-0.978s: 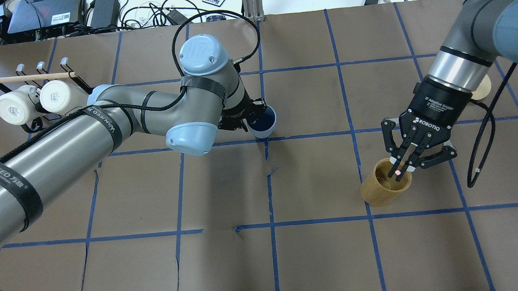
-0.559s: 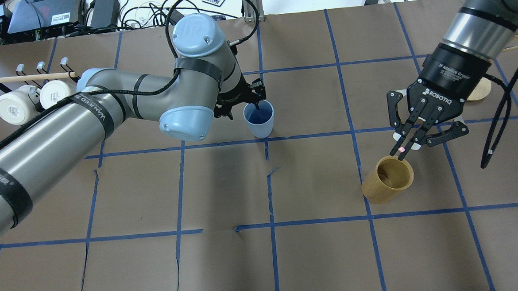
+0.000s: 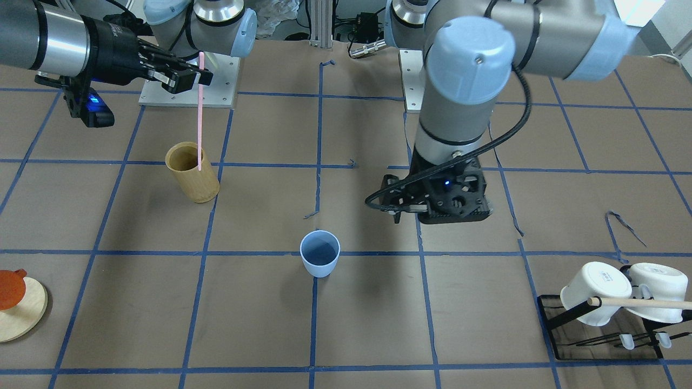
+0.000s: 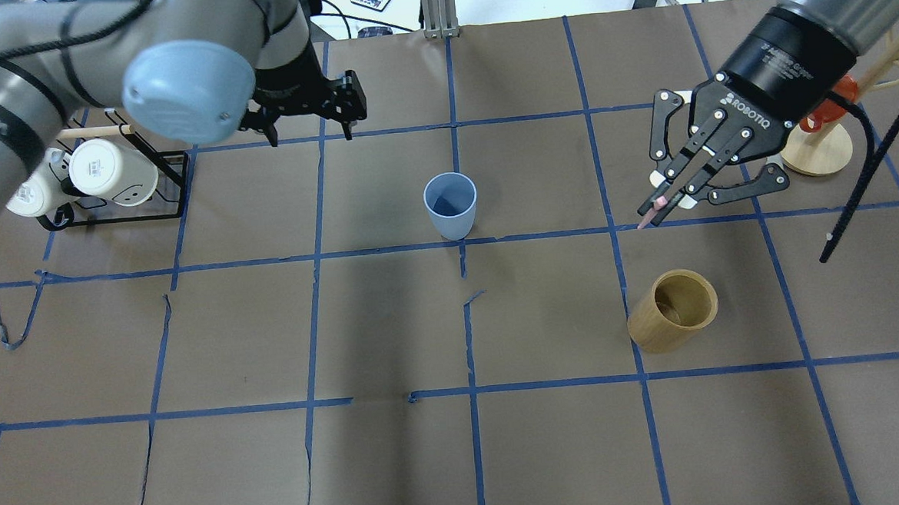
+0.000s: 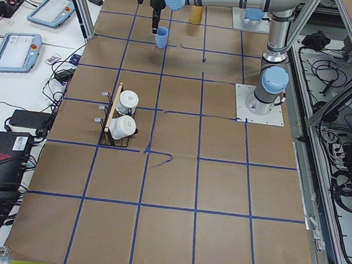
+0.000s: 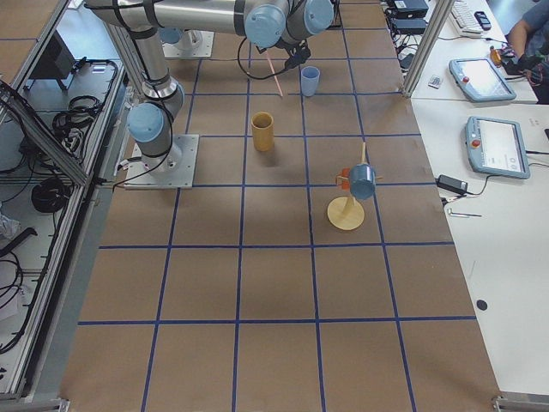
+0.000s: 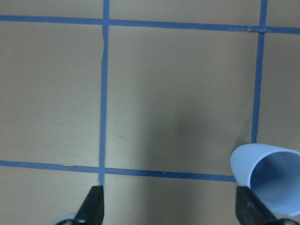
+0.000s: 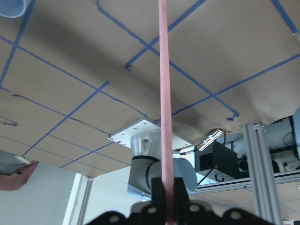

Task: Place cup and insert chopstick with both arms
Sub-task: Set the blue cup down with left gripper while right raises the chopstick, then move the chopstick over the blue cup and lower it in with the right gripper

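The light blue cup (image 4: 450, 205) stands upright and alone on the brown table, near the middle; it also shows in the front view (image 3: 320, 261). My left gripper (image 4: 309, 135) is open and empty, raised, beyond and to the left of the cup. In the left wrist view (image 7: 172, 211) the cup (image 7: 267, 180) sits at the lower right, outside the fingers. My right gripper (image 4: 659, 209) is shut on the pale pink chopstick (image 3: 199, 119), which hangs straight down, clear of the tan bamboo cylinder (image 4: 672, 310). The chopstick (image 8: 163, 93) runs up the right wrist view.
A black rack with two white mugs (image 4: 107, 178) and a wooden rod stands at the far left. A round wooden stand (image 4: 821, 148) with an orange-red mug is at the far right. Blue tape lines grid the table.
My left gripper let go of the cup, rose and drew back left. My right gripper lifted the chopstick out of the bamboo cylinder and moved it up and away.
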{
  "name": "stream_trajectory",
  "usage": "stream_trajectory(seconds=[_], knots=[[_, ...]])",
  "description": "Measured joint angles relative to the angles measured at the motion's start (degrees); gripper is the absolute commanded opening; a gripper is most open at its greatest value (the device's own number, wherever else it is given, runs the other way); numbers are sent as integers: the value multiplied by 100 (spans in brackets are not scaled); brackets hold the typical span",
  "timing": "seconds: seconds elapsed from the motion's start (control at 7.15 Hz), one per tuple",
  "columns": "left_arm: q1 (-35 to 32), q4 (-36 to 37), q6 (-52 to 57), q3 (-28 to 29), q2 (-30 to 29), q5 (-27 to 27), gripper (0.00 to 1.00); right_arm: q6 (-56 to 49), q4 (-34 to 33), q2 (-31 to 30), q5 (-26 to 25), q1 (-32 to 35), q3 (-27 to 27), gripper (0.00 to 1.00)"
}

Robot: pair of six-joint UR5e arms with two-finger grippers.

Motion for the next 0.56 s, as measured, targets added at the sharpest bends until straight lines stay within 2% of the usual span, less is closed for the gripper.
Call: stream_trajectory(seconds=[0.28, 0.56], knots=[[375, -513, 260, 172, 518, 10, 100, 236, -59, 466, 1133, 138, -408, 1], [666, -372, 582, 91, 823, -36, 100, 771, -648, 963, 2286, 391, -602, 0]])
